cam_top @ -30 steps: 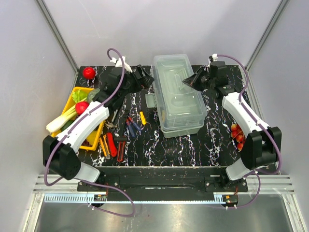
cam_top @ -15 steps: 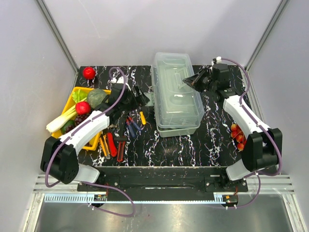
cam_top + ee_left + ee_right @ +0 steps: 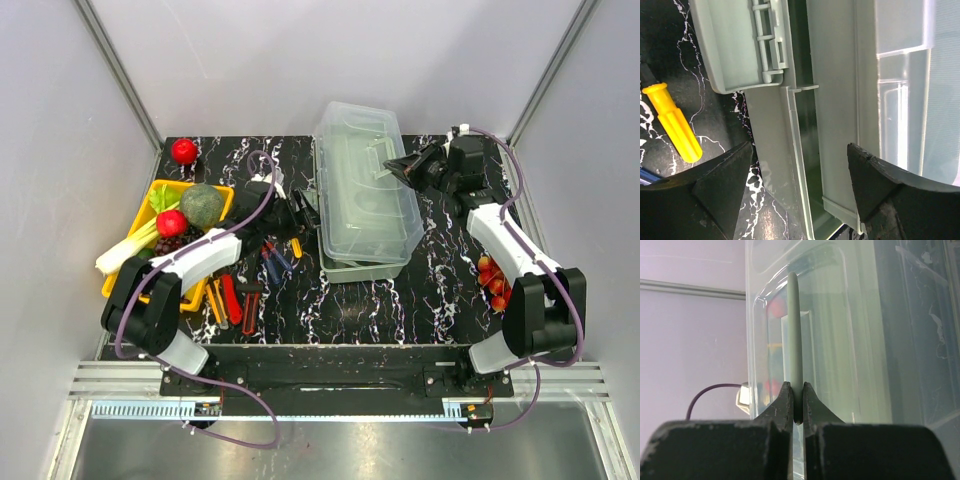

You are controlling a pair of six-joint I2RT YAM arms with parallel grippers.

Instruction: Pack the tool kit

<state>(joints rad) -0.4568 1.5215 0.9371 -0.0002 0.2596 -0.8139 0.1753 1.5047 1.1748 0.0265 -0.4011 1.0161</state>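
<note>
The pale grey-green toolbox (image 3: pixel 350 268) stands mid-table, its clear lid (image 3: pixel 362 180) tilted up off the base. My right gripper (image 3: pixel 397 166) is shut on the lid's thin handle (image 3: pixel 794 330), pinching it between its fingertips (image 3: pixel 797 390). At the box's left side my left gripper (image 3: pixel 305 212) is open; in the left wrist view its jaws (image 3: pixel 799 147) straddle the box's left wall (image 3: pixel 772 150) without touching it. Small hand tools lie left of the box: a yellow-handled one (image 3: pixel 295 243) (image 3: pixel 672 122), blue-handled ones (image 3: pixel 275 262), and red (image 3: pixel 232 298) and orange (image 3: pixel 217 300) ones.
A yellow tray (image 3: pixel 218 196) with vegetables and fruit sits at the left, a leek (image 3: pixel 125 248) sticking out over its edge. A red ball-like fruit (image 3: pixel 183 150) lies at the back left corner. Small red fruits (image 3: pixel 491 278) lie by the right arm. The box's latch flap (image 3: pixel 740 45) hangs open.
My left gripper has come nearer along the box's left side and narrowed slightly. The right gripper has barely moved, still holding the handle, and the lid has tilted up.
</note>
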